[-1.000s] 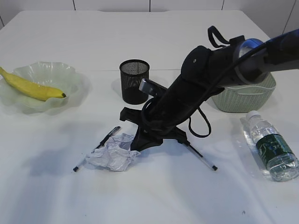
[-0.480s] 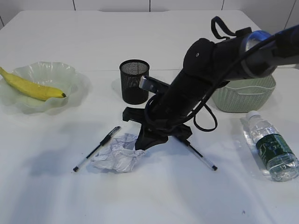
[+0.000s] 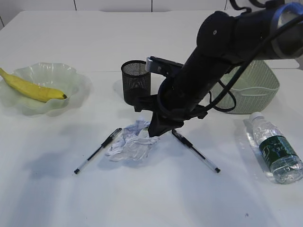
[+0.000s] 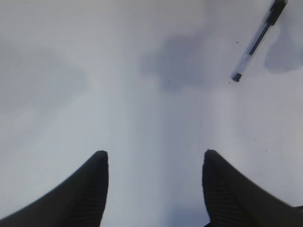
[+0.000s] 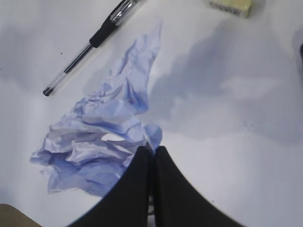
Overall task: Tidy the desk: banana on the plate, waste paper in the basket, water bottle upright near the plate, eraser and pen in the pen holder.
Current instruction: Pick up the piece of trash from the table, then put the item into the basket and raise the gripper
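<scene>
My right tool had risen, dragging the waste paper toward frame centre; shut on its edge, the light, soft wad could tear loose.

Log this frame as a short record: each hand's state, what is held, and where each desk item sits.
right hand: shut on crumpled paper, pinching its edge
left hand: open, holding nothing, over bare table
banana: on plate
bottle: lying on its side, in front of the basket
pens: two on the table, left pen, right pen
pen holder: upright
eraser: on the table
</scene>
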`<state>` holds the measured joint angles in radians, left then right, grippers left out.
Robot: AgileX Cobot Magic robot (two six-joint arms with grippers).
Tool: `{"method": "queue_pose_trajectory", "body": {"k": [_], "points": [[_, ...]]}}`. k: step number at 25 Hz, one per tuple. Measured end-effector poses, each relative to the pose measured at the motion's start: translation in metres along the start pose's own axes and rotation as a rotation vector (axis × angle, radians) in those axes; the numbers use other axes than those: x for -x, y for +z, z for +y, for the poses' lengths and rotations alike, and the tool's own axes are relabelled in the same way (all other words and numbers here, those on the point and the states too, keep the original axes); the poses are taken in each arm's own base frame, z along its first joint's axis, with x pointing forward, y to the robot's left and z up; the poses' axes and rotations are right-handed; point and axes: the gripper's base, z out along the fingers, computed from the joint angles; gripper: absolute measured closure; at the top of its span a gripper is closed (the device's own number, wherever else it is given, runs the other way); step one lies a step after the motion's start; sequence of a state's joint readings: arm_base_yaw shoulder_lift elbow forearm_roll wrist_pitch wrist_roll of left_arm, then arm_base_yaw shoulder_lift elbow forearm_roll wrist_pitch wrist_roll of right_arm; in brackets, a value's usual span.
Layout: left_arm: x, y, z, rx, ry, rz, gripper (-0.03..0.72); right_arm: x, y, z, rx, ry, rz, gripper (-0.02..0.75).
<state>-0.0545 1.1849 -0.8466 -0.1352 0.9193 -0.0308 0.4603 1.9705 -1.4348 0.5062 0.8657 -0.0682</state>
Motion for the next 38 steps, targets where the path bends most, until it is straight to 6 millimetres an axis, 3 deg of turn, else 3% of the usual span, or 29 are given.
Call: {"method": "queue_pose_trajectory", "body": {"k": [8, 17, 26, 38], "points": [[0.0, 0.0, 0.0, 0.0, 0.0, 0.004, 0.258, 0.01, -0.033, -0.036, -0.052, 0.041, -0.058, 0.748], [-0.001, 0.0, 0.0, 0.0, 0.0, 0.006, 0.265, 0.017, -0.095, -0.093, -0.121, 0.156, -0.197, 0.748], [-0.001, 0.0, -0.001, -0.008, -0.006, 0.006, 0.266, 0.03, -0.148, -0.122, -0.191, 0.188, -0.378, 0.748], [0.001, 0.0, -0.001, -0.016, -0.012, -0.006, 0.267, 0.047, -0.173, -0.147, -0.437, 0.137, -0.573, 0.748]]}}
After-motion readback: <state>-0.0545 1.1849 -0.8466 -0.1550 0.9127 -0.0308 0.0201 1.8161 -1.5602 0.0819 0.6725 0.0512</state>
